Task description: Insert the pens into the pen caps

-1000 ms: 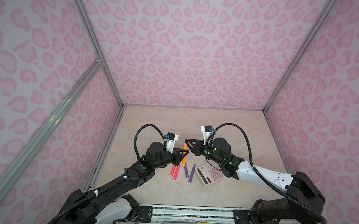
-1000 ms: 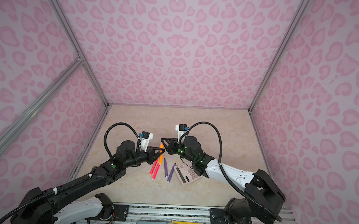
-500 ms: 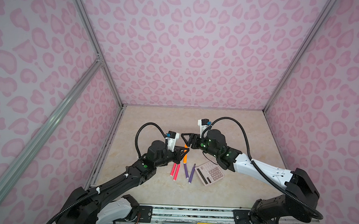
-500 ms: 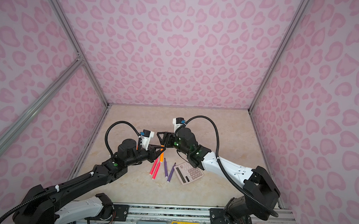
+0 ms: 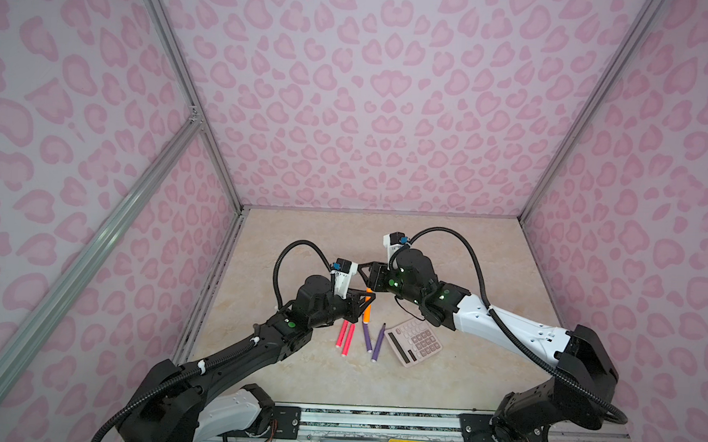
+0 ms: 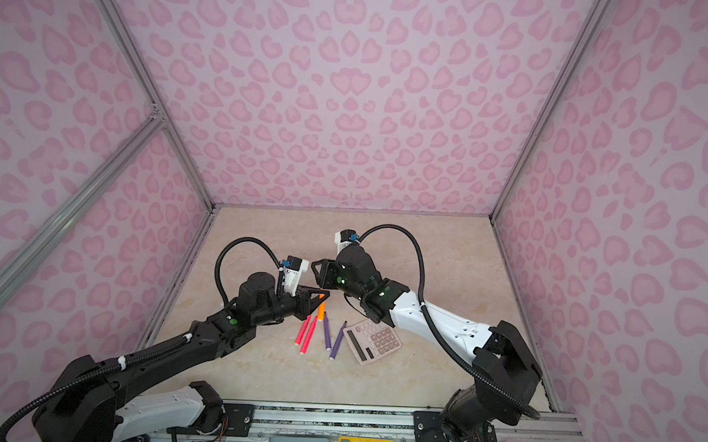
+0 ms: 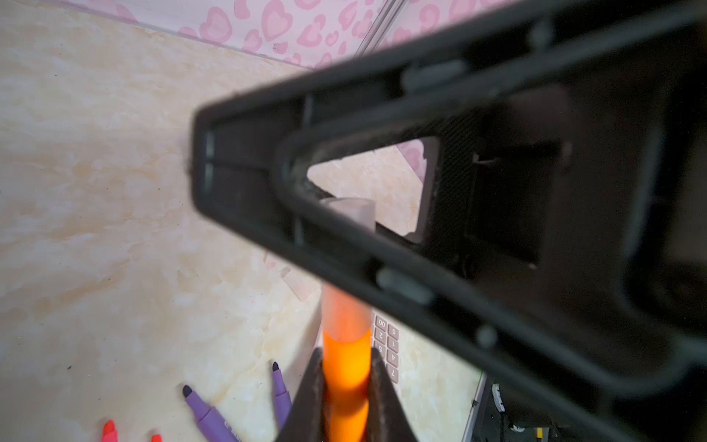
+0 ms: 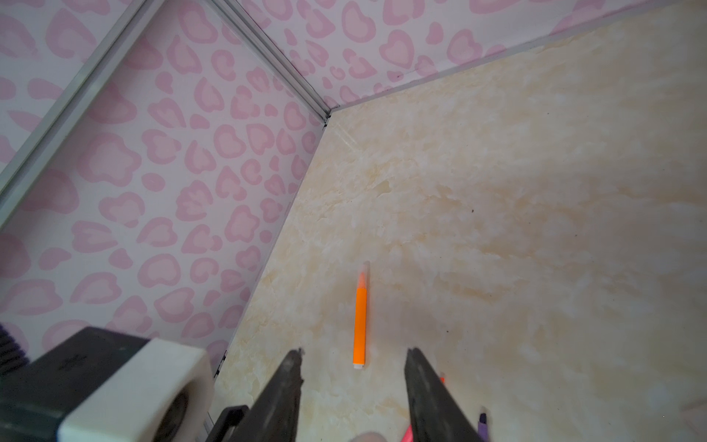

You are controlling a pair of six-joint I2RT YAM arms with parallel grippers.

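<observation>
1. marble-look surface [image 5: 446,252], pink heart walls [image 5: 391,107] all round.
2. left tool [image 5: 367,299] clamped on an orange pen [image 7: 346,348], clear cap [image 7: 346,310] over its tip.
3. right tool [image 8: 352,351] has its jaws apart, right by that cap.
4. pink pens [image 5: 349,340] and purple pens [image 5: 367,337] lie toward the front edge, beside a calculator [image 5: 413,341].

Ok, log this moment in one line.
left end effector: shut on orange pen | clear cap: over pen tip | right end effector: open, empty

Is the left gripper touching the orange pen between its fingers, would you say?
Touching. The left wrist view shows the left gripper's fingers pressed against the orange pen's sides.
</observation>
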